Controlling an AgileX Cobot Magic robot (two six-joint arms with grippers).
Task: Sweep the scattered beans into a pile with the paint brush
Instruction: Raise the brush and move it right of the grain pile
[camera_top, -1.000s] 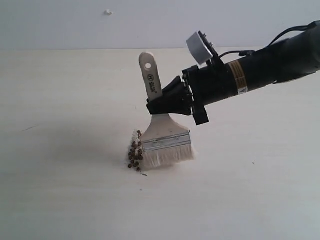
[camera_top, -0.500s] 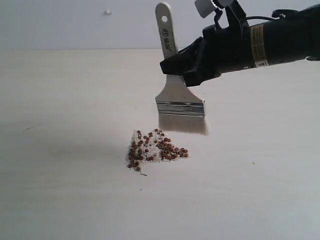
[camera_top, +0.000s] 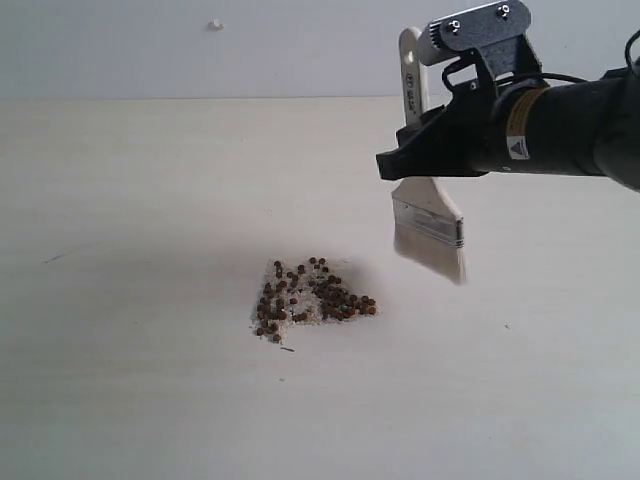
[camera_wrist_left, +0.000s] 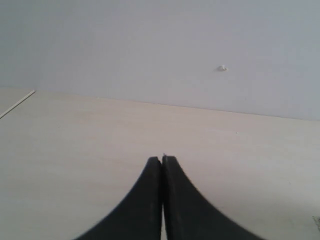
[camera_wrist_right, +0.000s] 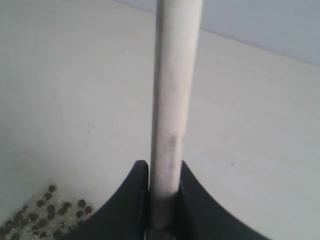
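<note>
The reddish-brown beans (camera_top: 310, 297) lie gathered in one small heap mixed with white grains on the pale table, also seen at the edge of the right wrist view as beans (camera_wrist_right: 45, 210). My right gripper (camera_top: 400, 165) is shut on the paint brush (camera_top: 428, 215) by its wooden handle. The brush hangs in the air above and to the right of the heap, bristles down and tilted, not touching the table. In the right wrist view the handle (camera_wrist_right: 172, 100) runs between the black fingers (camera_wrist_right: 132, 200) of the right gripper (camera_wrist_right: 165, 172). My left gripper (camera_wrist_left: 162, 160) is shut and holds nothing.
The pale wooden table (camera_top: 130, 200) stretches all round the heap. A grey wall (camera_top: 150, 50) rises behind it, with a small white spot (camera_top: 215, 24) on it. A tiny dark speck (camera_top: 288, 348) lies just in front of the heap.
The right gripper has lifted the brush off the heap and carried it up and to the right, turning it edge-on. The beans now lie uncovered in one heap.
</note>
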